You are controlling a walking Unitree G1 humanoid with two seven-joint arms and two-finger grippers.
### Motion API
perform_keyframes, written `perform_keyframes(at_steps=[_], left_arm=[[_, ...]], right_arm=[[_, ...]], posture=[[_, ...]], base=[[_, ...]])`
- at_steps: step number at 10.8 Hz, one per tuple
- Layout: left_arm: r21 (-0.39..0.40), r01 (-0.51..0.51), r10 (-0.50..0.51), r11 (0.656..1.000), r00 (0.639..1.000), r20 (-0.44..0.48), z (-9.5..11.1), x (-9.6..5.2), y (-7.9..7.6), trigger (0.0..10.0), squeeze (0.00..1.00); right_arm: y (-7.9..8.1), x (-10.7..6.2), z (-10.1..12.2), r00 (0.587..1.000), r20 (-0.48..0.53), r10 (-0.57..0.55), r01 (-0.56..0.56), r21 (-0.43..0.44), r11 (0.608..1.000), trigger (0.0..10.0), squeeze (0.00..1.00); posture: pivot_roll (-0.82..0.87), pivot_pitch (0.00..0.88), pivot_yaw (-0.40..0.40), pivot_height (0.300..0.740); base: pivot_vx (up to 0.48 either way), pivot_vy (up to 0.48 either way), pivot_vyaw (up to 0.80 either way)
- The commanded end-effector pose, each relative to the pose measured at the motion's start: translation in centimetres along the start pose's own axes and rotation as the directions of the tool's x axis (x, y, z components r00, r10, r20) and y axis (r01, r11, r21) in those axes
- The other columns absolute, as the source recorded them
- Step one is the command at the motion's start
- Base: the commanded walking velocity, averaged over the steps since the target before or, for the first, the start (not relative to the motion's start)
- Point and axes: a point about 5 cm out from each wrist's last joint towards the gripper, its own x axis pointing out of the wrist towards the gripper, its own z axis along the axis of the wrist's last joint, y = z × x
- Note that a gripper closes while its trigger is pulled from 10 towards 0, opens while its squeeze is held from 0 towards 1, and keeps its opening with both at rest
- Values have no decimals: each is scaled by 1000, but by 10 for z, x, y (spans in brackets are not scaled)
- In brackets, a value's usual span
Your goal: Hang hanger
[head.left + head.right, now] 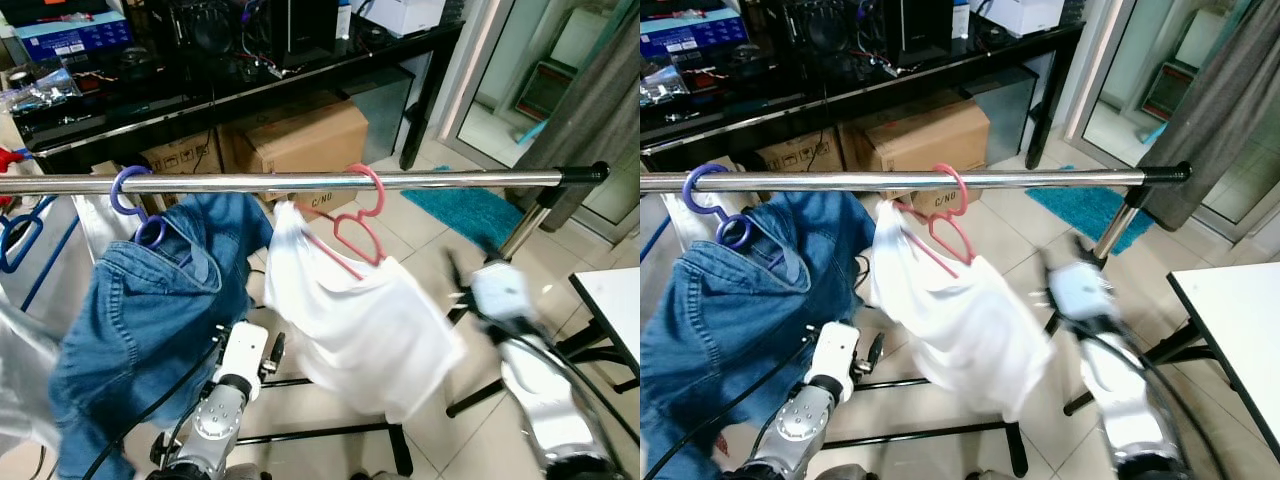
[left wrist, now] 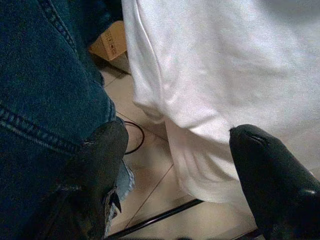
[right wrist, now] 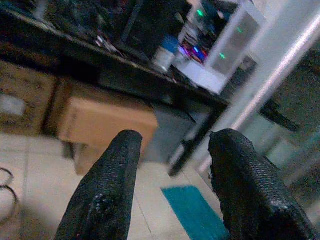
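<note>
A pink hanger [image 1: 366,214] carrying a white garment [image 1: 360,330] hangs by its hook on the silver rail [image 1: 300,181]. To its left a purple hanger [image 1: 130,196] holds a denim shirt [image 1: 140,320] on the same rail. My left gripper [image 2: 175,165] is low, below the rail, between the denim shirt [image 2: 45,85] and the white garment [image 2: 220,75]. It is open and holds nothing. My right gripper [image 3: 176,137] is to the right of the white garment, below the rail's end. It is blurred in the eye views, and it is open and empty.
Behind the rail stand a black desk [image 1: 250,85] with electronics and cardboard boxes [image 1: 300,140] under it. A teal mat [image 1: 465,210] lies on the tiled floor. A white table corner [image 1: 615,300] is at the right. The rack's black base bars [image 1: 330,432] cross the floor below.
</note>
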Motion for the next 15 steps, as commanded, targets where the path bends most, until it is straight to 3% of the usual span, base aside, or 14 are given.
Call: perform_keyframes(at_steps=[1,4,5,6,7,9,11,13,15], left_arm=[[17,8,-8,1000,1000,20,3,1,-2,10000,0],[47,18,-19,999,1000,16,1,0,2,10000,0],[52,18,-19,998,1000,17,2,0,4,10000,0],[56,22,-23,998,1000,17,2,0,5,10000,0],[83,46,-48,996,999,22,3,1,3,10000,0],[103,59,-61,993,998,24,4,1,1,10000,0],[107,64,-68,992,997,31,5,1,-2,10000,0],[117,70,-74,991,997,34,5,1,-1,10000,0],[99,38,-45,994,997,65,21,14,8,10000,0]], right_arm=[[-7,5,4,1000,2,-10,10,16,1000,10000,0],[-45,7,17,997,0,71,-71,57,996,10000,0],[-47,6,22,995,-6,102,-100,100,990,10000,0],[-40,9,30,975,-25,221,-212,209,955,10000,0],[-30,5,30,918,-97,384,-353,240,904,10000,0],[-20,1,30,876,-147,459,-382,367,848,10000,0],[10,-5,39,828,-149,541,-389,543,744,10000,0],[4,1,50,832,-135,539,-381,567,730,10000,0],[-7,9,47,861,-185,474,-299,570,766,10000,0]], posture=[[94,0,-52,740],[70,0,-27,740],[57,0,-16,740],[50,0,-11,740],[40,0,-8,740],[42,0,-8,740],[52,0,-7,740],[48,0,-1,740],[55,0,-2,740]], base=[[0,0,0],[0,0,0],[0,0,0],[0,0,0],[0,0,0],[0,0,0],[0,0,0],[0,0,0],[0,0,0]])
